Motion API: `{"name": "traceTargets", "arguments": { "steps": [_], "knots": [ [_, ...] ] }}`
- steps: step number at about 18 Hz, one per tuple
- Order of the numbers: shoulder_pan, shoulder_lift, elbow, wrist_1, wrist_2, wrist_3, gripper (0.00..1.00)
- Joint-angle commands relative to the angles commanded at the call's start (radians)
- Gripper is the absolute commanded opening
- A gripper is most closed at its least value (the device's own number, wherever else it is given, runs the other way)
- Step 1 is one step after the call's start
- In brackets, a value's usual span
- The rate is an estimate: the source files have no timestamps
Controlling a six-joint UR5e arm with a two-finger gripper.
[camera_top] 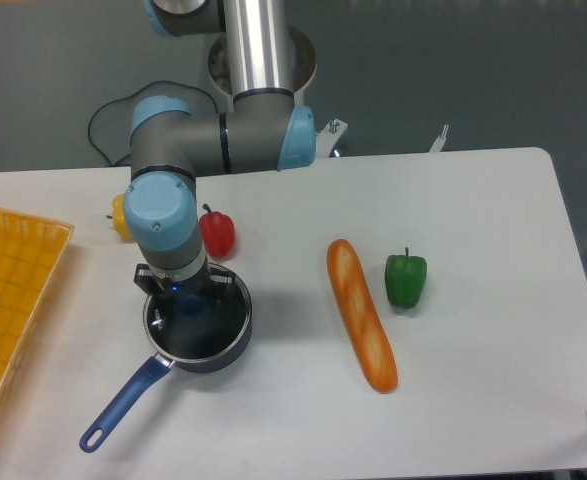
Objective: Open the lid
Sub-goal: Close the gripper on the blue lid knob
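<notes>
A: Location of the lid (205, 318)?

B: Seated on the dark blue saucepan (235, 340), left of centre on the white surface (473, 200); blue knob at the middle, glass partly hidden beneath the arm.

A: State of the tool (190, 300)?

B: Lowered straight onto the lid, fingers either side of the knob. Grip on the knob impossible to confirm from this overhead view; spread of the fingers likewise unclear.

A: Orientation of the pan?

B: Long blue handle (123, 405) pointing toward the lower left.

A: Neighbouring items?

B: Red pepper (218, 233) just behind the pan; yellow pepper (121, 217) partly hidden behind the arm's wrist. Bread loaf (361, 313) lying lengthwise to the right, green pepper (406, 279) just beside it. Yellow-orange tray (13, 300) at the far left edge.
</notes>
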Motion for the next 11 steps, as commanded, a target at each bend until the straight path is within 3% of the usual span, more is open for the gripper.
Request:
{"name": "traceTargets", "arguments": {
  "steps": [11],
  "knots": [
    [0.005,0.011,0.000,0.012,-0.006,0.040,0.56]
  ]
}}
